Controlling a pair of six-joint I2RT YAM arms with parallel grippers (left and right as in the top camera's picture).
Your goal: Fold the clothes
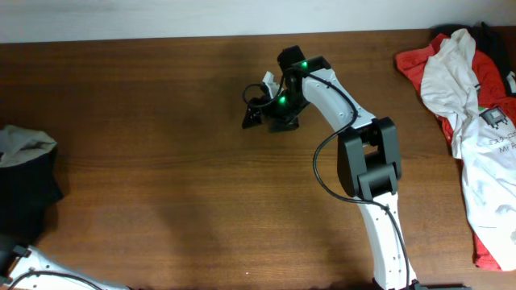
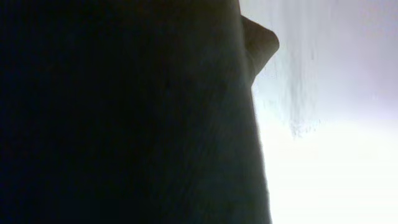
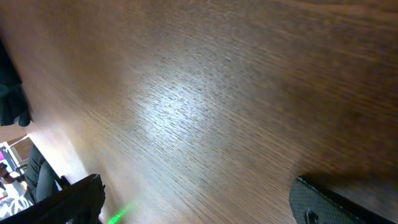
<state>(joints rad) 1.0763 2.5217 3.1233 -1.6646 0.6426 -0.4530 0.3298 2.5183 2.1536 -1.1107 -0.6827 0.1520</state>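
A crumpled grey-green cloth (image 1: 24,143), seemingly the clothes, lies at the table's left edge on top of a black garment (image 1: 22,189). My right gripper (image 1: 258,101) is open and empty over bare wood at the far middle of the table, well away from that pile. In the right wrist view its two fingers (image 3: 196,193) are spread wide with only wood grain between them. Only part of my left arm (image 1: 32,270) shows, at the near left corner. The left wrist view is about two-thirds filled by a dark surface, and no fingers can be made out.
A white printed T-shirt (image 1: 476,121) lies over a red garment (image 1: 411,60) at the right edge. The wooden table (image 1: 161,185) spreads between the two piles. A dark cloth (image 3: 9,93) shows at the left edge of the right wrist view.
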